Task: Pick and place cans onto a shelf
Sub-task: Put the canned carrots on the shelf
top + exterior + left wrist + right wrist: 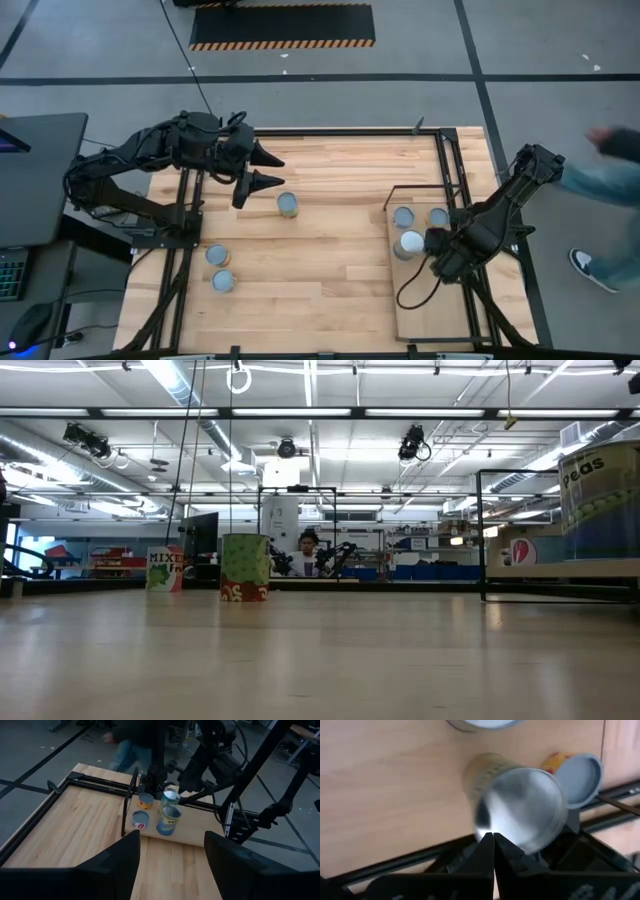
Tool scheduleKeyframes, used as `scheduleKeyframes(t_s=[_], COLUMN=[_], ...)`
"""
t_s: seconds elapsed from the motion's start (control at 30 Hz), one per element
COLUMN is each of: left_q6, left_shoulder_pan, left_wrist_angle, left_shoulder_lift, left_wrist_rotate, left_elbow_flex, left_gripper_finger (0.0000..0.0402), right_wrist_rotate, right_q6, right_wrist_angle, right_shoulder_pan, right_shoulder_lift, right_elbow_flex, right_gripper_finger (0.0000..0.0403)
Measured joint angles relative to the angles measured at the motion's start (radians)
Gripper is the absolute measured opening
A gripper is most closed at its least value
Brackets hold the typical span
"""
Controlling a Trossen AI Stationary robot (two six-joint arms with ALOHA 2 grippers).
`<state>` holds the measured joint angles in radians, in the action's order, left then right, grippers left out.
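The shelf [432,300] is a pale board in a black frame at the table's right. Cans [403,216] [438,216] [410,243] stand on it on their bases. They also show in the left wrist view [169,820]. My right gripper [432,243] is shut just right of the nearest of these cans, and its fingertips [494,842] are at the rim of another can's silver top [522,810]. One can [288,204] stands mid-table and two cans [217,254] [223,281] stand at the left. My left gripper [272,170] is open and empty, above the table's far left. My right gripper has its shut fingertips by the edge of the can's silver top [500,832], slanting down from the table's right. I cannot tell whether they touch it. The can stands on the shelf board.
The shelf's thin black frame [440,190] rises around the board. A person [610,170] moves just beyond the table's right edge. Bare tabletop [340,260] lies between the mid-table can and the shelf.
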<state>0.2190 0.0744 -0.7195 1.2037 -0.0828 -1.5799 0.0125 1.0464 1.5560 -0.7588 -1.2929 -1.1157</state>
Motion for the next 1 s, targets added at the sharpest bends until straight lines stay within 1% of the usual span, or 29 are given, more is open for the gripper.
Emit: scheduleKeyframes(t_s=[0.23,0.37,0.47,0.63,0.77,0.9,1.0], left_q6=[0.005,0.006,0.006,0.006,0.006,0.011,0.012], left_shoulder_pan=[0.0,0.0,0.0,0.0,0.0,0.0,0.0], left_wrist_angle=[0.003,0.003,0.003,0.007,0.008,0.009,0.011], left_shoulder_lift=[0.0,0.0,0.0,0.0,0.0,0.0,0.0], left_wrist_rotate=[0.0,0.0,0.0,0.0,0.0,0.0,0.0], left_elbow_flex=[0.0,0.0,0.0,0.0,0.0,0.0,0.0], left_gripper_finger=[0.0227,0.0227,0.0227,0.0227,0.0227,0.0227,0.0227], right_wrist_rotate=[0.004,0.064,0.077,0.055,0.035,-0.057,-0.075], right_q6=[0.025,0.065,0.101,0.155,0.165,0.16,0.159], right_wrist_angle=[0.002,0.016,0.001,-0.108,-0.116,-0.118,-0.106], right_shoulder_pan=[0.023,0.03,0.051,0.079,0.081,0.08,0.081], right_shoulder_lift=[0.059,0.085,0.115,0.18,0.199,0.229,0.239], right_elbow_flex=[0.01,0.01,0.061,0.159,0.163,0.168,0.169], right_gripper_finger=[0.0003,0.0003,0.0003,0.0003,0.0002,0.0002,0.0002])
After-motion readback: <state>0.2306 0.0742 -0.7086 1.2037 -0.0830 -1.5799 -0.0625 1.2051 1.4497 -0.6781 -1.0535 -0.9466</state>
